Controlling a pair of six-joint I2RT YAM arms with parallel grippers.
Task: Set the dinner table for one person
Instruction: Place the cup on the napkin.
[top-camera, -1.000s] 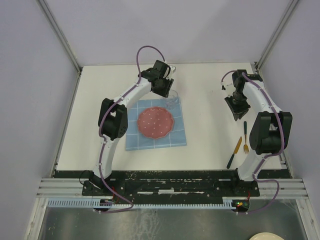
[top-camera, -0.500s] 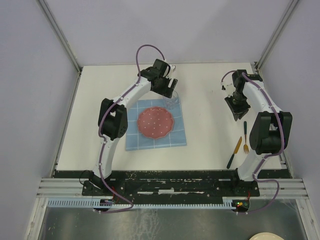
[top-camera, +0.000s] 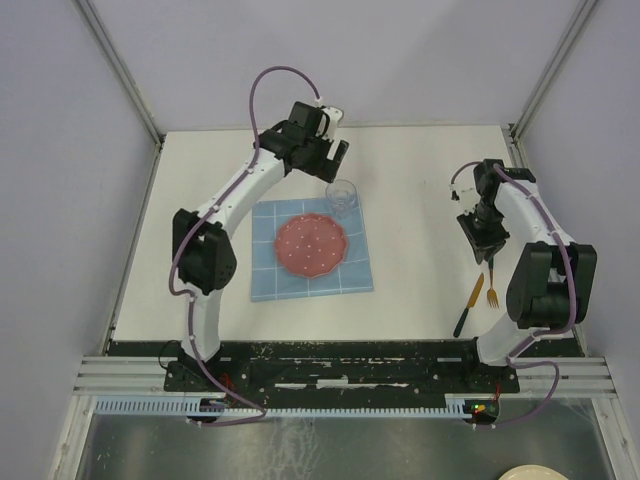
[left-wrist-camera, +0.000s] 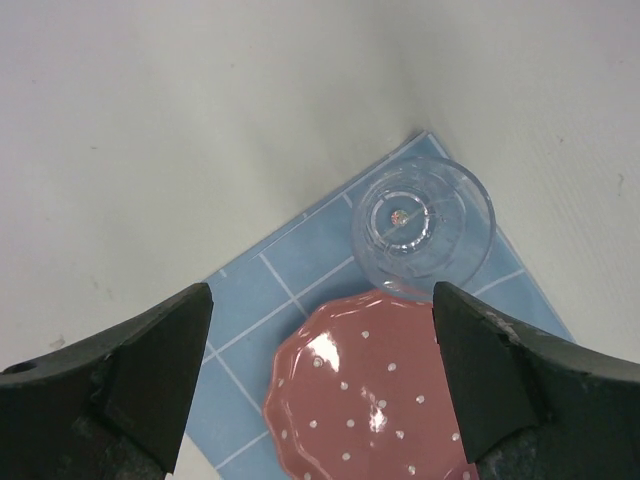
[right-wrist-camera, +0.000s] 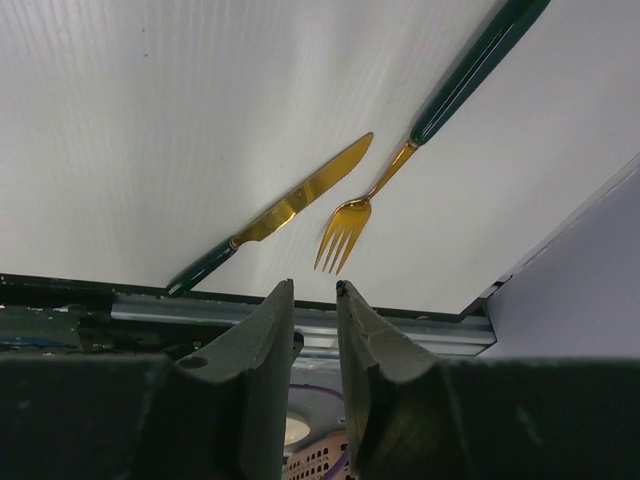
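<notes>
Surface (top-camera: 420, 250): white, rectangular, fills the overhead view beyond the arm bases.
Placemat (top-camera: 270, 275): blue grid, just off centre toward 9 o'clock.
Plate (top-camera: 311, 245): pink, dotted, mid-mat.
Left end effector (left-wrist-camera: 320, 310): spread wide, empty, at 11 o'clock of the glass (top-camera: 341, 195).
Right end effector (right-wrist-camera: 313, 288): narrow gap, pinching nothing, at 12 o'clock of the fork (top-camera: 492, 280).
Knife (top-camera: 468, 305): surface's 4 o'clock, fork beside it.
Glass: clear, upright, at the plate's 1 o'clock.
</notes>
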